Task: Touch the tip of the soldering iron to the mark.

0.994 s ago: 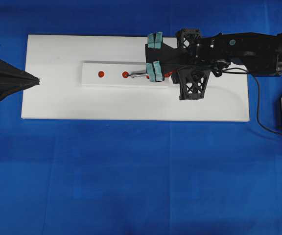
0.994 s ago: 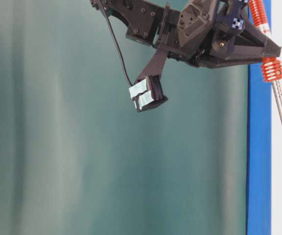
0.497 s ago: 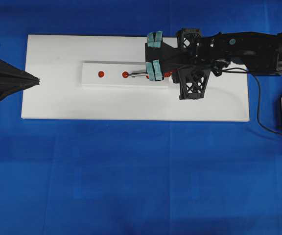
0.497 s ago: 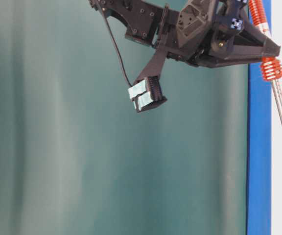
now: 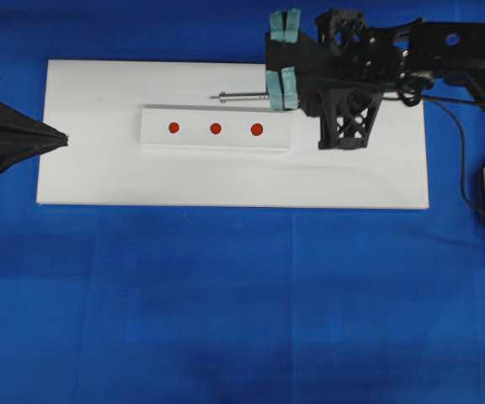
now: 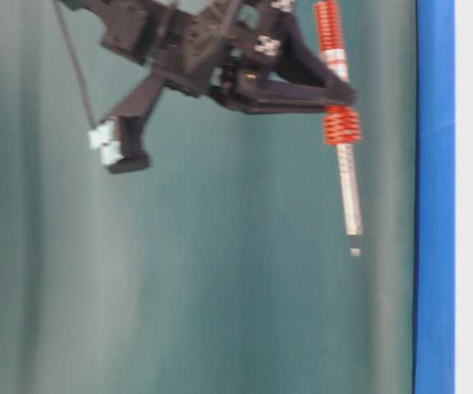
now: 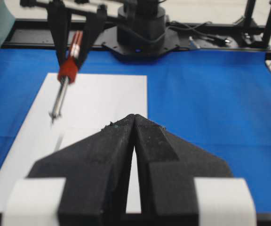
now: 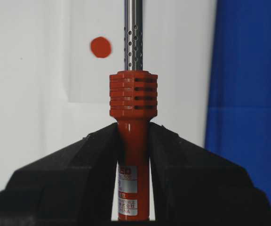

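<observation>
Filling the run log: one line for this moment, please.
right gripper: shut on soldering iron | tip: off strip | left gripper: shut

- The right gripper (image 8: 133, 141) is clamped on the orange-red handle of the soldering iron (image 8: 132, 101), its two black fingers (image 8: 74, 165) pressing the handle from either side.
- In the overhead view the right arm (image 5: 411, 50) reaches in from the right edge, stretched toward the left, wrist near the top of the frame.
- The table-level view shows the right gripper (image 6: 319, 90) raised clear of the surface.
- The left gripper (image 5: 64, 139) rests at the left edge, its fingers (image 7: 102, 155) pressed together to a point, holding nothing.
</observation>
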Robot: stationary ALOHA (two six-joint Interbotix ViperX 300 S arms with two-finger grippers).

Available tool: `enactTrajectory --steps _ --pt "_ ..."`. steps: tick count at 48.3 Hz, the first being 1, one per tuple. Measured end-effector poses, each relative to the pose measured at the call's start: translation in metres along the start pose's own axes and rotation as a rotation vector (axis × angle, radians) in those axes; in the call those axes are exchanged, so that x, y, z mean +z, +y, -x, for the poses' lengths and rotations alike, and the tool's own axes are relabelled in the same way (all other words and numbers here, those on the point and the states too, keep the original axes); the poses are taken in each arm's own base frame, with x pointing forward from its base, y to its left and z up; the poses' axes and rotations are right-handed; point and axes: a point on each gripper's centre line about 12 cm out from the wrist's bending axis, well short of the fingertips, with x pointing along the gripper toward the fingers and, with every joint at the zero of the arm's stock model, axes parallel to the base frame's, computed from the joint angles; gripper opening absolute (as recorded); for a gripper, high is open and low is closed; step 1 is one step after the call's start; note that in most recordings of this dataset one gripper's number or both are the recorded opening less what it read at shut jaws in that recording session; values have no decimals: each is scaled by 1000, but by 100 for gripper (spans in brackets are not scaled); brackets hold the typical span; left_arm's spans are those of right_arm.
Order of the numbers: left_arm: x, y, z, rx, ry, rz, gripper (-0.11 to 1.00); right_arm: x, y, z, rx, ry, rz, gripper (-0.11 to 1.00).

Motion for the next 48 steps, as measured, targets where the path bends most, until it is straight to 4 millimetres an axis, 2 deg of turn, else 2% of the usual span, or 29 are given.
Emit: enactTrajectory --steps 7,27,35,48 --pt "0 0 0 0 0 -2 0 6 -3 14 -12 -17 4 6" --pt "0 0 0 0 -2 -2 0 6 -3 14 -14 -16 4 6" --pt "0 0 0 0 -3 -2 0 -7 -2 13 -12 7 4 6" --pt "0 0 0 -2 -3 0 0 -37 1 29 -12 16 -7 6"
